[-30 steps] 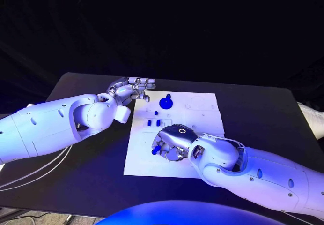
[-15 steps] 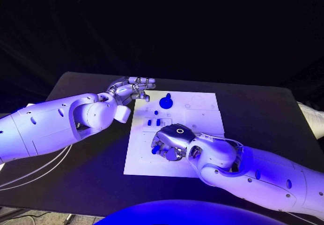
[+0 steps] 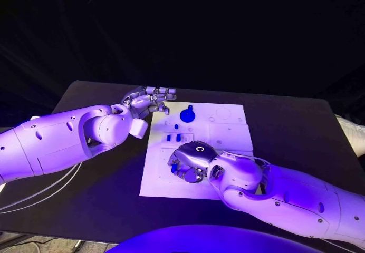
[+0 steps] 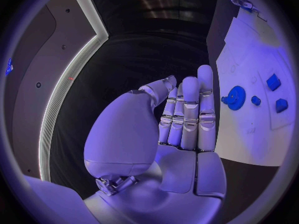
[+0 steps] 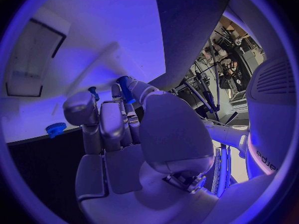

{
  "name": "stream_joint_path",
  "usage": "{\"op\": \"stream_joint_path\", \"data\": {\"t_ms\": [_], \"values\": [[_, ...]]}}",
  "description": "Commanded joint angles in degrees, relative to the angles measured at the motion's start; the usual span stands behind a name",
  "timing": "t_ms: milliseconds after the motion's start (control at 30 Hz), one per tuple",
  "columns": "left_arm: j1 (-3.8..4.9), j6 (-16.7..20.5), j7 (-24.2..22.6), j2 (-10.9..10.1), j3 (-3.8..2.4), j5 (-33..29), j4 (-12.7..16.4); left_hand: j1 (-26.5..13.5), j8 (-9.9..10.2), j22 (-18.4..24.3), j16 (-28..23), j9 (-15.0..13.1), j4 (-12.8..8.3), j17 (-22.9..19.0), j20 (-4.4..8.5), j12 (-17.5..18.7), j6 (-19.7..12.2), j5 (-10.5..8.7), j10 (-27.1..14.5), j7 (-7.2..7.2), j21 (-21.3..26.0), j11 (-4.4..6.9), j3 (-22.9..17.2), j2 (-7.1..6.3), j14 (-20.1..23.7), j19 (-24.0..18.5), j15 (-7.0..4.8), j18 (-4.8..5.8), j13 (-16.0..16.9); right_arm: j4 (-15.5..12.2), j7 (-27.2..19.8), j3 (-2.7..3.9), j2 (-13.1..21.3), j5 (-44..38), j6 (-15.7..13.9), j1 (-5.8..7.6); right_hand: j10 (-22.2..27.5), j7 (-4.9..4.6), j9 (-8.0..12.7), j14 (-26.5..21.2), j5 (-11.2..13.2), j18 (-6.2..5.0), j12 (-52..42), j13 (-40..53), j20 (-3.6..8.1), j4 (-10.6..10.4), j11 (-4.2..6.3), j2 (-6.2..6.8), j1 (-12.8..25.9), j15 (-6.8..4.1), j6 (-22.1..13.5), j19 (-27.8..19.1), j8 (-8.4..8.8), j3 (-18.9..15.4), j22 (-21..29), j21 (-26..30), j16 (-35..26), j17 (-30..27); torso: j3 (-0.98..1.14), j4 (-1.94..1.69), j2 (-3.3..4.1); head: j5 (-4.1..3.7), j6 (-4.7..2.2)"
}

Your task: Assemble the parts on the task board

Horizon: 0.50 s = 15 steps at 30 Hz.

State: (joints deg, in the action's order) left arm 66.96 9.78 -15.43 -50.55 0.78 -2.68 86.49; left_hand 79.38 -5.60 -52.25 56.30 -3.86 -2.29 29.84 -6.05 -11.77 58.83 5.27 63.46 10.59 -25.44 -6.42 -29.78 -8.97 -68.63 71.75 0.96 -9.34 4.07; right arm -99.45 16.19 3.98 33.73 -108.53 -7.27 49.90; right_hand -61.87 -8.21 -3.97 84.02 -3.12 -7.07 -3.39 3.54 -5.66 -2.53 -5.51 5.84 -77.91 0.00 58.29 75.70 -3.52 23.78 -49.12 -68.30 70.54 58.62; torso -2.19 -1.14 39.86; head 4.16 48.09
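board [image 3: 228,132] bears blue gear [image 3: 187,113].

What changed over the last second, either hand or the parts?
The right hand has crept a little toward the robot's left over the task board, still gripping a small blue part. The left hand stays open at the board's far left corner, holding nothing. The blue gear and the two small blue blocks have not moved.

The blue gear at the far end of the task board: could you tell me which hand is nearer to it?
Left. The left hand hovers just beside the blue gear, off the board's edge; the right hand is over the board's near half.
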Motion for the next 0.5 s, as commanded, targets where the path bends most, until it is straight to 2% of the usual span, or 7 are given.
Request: {"op": "stream_joint_path", "data": {"t_ms": [33,167,333,433,500], "values": [[0.01,-1.17,0.02,0.09,-0.01,0.01,0.07,0.21,-0.2,0.07,-0.22,0.0,-0.04,-0.05,-0.1,-0.29,-0.22,0.04,-0.43,0.05,0.23,0.09,0.34,0.44,0.51,-0.34,-0.03,-1.0,-0.05,-0.15,0.2,-0.04,0.05,-0.92,-1.47,-0.04,0.92,-0.01,0.1,1.0,-0.04,-0.19,-0.22,0.01,-0.45,0.16,-0.12,0.54,-0.09,0.32,-0.54,-0.07,0.02,-0.48,0.23,0.42,-0.27,-0.13,0.05,0.03,0.05,-0.04,-0.06],[0.01,-1.26,0.08,0.09,0.0,0.01,0.03,0.2,-0.2,0.08,-0.22,0.0,-0.05,-0.06,-0.11,-0.3,-0.22,0.04,-0.45,0.06,0.23,0.09,0.37,0.43,0.52,-0.35,-0.02,-1.0,-0.05,-0.64,0.12,-0.05,0.69,-0.93,-4.19,-0.07,3.58,-0.02,0.23,0.97,0.03,-0.27,-0.25,0.01,-0.69,0.39,-0.54,0.85,-0.13,0.66,-2.2,-0.28,0.04,-1.36,0.76,0.77,-0.27,-0.3,0.08,0.05,0.01,-0.23,-0.17],[0.0,-1.41,0.2,-0.02,0.02,0.01,-0.01,0.19,-0.2,0.08,-0.22,0.0,-0.06,-0.07,-0.11,-0.3,-0.23,0.03,-0.48,0.06,0.24,0.08,0.41,0.42,0.54,-0.36,-0.01,-1.0,-0.05,-2.33,0.0,0.03,2.7,0.09,-8.87,-0.12,7.45,-0.78,0.28,0.63,0.03,-0.63,-0.33,0.05,-1.08,0.73,-1.19,1.95,-0.19,1.14,-4.79,-1.25,0.04,-3.61,3.0,2.17,-1.03,-1.72,0.1,0.17,0.04,-0.48,-0.38],[-0.02,-1.51,0.25,-0.09,0.07,0.01,-0.07,0.16,-0.21,0.09,-0.22,0.0,-0.06,-0.08,-0.12,-0.31,-0.24,0.02,-0.51,0.07,0.25,0.07,0.47,0.4,0.56,-0.38,0.0,-0.99,-0.06,-4.03,-0.65,0.58,4.8,2.08,-11.94,-0.13,10.04,-0.98,0.21,0.25,-0.18,-0.96,-0.63,0.14,-1.31,0.27,-1.64,2.71,-0.38,1.52,-6.19,-2.02,-0.02,-6.98,5.0,3.5,-1.9,-3.05,0.11,0.31,0.01,-0.72,-0.53],[-0.03,-1.57,0.27,-0.15,0.11,0.01,-0.1,0.15,-0.21,0.09,-0.21,0.0,-0.06,-0.09,-0.12,-0.32,-0.25,0.02,-0.52,0.07,0.26,0.06,0.49,0.4,0.57,-0.38,0.0,-0.99,-0.06,-5.41,-1.34,1.33,6.81,5.15,-13.61,-0.13,10.01,-0.77,0.14,0.22,-0.3,-0.96,-1.3,0.25,-1.39,-0.26,-1.57,2.51,-0.91,1.5,-6.5,-1.93,-0.09,-9.12,5.08,3.59,-2.05,-3.35,0.15,0.53,-0.01,-0.76,-0.71]]}}
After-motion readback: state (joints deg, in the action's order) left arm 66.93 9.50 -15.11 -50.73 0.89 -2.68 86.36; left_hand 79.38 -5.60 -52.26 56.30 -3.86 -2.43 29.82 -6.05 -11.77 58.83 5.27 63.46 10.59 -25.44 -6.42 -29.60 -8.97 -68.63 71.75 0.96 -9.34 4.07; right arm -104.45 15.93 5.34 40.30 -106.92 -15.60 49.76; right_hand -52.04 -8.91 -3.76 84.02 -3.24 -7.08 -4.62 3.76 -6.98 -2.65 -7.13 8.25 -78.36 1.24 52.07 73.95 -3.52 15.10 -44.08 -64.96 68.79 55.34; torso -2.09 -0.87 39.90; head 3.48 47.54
